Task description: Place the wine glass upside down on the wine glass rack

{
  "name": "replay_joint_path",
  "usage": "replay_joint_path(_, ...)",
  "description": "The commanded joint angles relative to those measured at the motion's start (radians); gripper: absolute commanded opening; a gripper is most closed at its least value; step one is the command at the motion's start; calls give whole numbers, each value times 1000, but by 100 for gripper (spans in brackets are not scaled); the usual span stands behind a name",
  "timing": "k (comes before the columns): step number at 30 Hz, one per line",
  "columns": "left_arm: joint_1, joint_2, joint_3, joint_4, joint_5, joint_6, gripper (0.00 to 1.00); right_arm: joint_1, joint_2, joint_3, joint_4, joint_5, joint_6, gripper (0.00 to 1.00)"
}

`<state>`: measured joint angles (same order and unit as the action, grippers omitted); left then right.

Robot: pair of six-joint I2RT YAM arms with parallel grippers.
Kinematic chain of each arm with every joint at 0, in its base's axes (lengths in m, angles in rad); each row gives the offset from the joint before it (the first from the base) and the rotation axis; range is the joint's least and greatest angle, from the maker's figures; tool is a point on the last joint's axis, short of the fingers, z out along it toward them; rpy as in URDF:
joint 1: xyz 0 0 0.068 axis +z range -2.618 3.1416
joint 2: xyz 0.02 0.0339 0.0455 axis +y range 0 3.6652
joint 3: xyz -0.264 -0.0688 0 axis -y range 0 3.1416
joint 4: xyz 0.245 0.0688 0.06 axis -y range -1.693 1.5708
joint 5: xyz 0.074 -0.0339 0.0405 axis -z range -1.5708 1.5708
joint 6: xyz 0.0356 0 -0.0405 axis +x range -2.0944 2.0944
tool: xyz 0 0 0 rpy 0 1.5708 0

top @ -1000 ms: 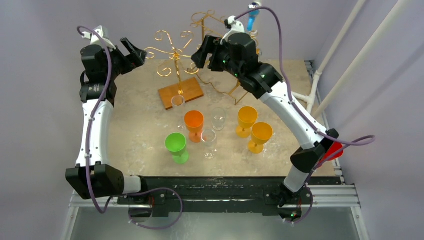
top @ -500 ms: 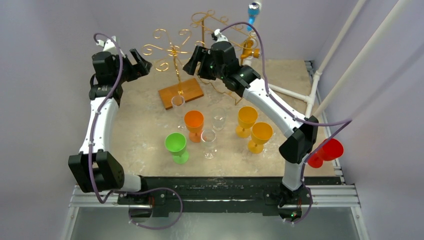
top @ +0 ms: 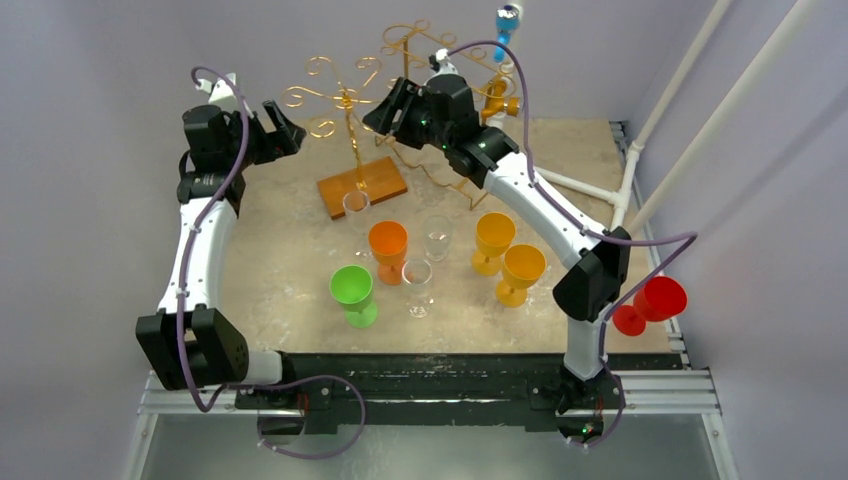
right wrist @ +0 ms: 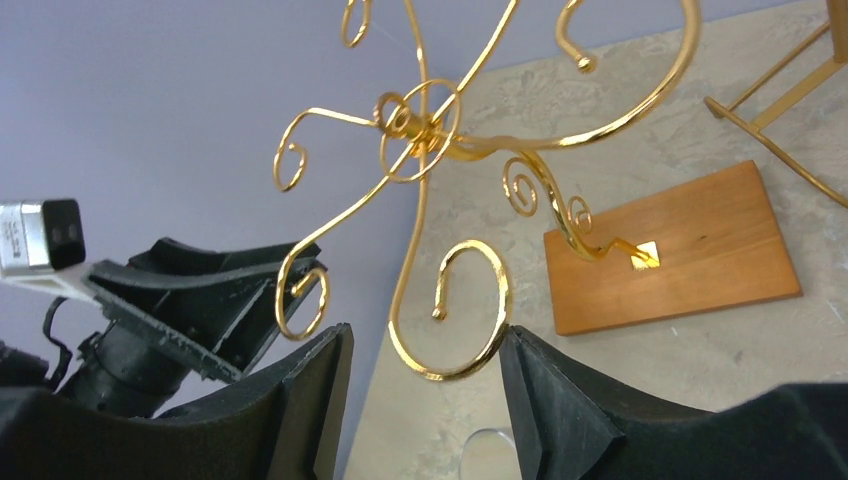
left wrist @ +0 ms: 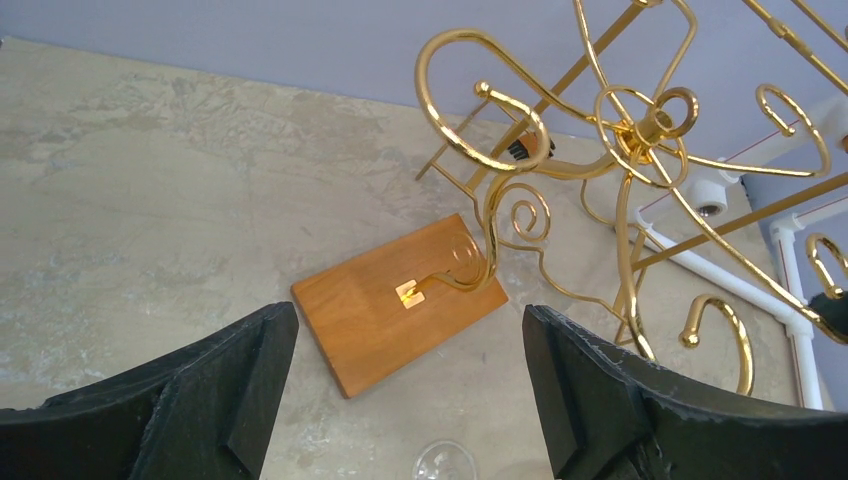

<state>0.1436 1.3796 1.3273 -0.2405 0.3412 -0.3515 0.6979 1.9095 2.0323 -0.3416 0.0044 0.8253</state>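
**A:** The left hand [left wrist: 408, 315] and right hand [right wrist: 425, 345] hung by the rack [top: 345, 100], both spread apart, gripping nothing. The clear wine glass [top: 356, 205] stood upright on the bench [top: 280, 260] beside the rack's base.

**B:** Looked light, slick and fragile to me. I'd have pinched the stem gently.

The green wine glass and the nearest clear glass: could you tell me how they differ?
The green wine glass is opaque; the clear glass is see-through. The green wine glass has a wider bowl than the clear glass. Both stand upright on the table.
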Motion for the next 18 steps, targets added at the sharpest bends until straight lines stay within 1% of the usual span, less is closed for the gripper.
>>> replay_joint_path(1,1,-37,18,47,22,35,89,-21,14,23,84,-34,73,62)
replay_joint_path(6,-1,-32,27,52,40,24,89,-22,31,32,103,-41,100,50)
replay_joint_path(8,-1,-36,29,53,44,20,89,-23,39,38,108,-49,108,43)
replay_joint_path(11,-1,-57,34,46,43,30,89,-24,37,32,108,-57,112,29)
replay_joint_path(13,-1,-68,45,30,26,46,89,-26,23,16,106,-59,109,19)
replay_joint_path(16,-1,-68,102,-46,-43,70,86,-38,-4,-19,111,-80,111,8)
replay_joint_path(18,-1,-76,137,-75,-71,74,85,-49,-18,-35,110,-94,119,6)
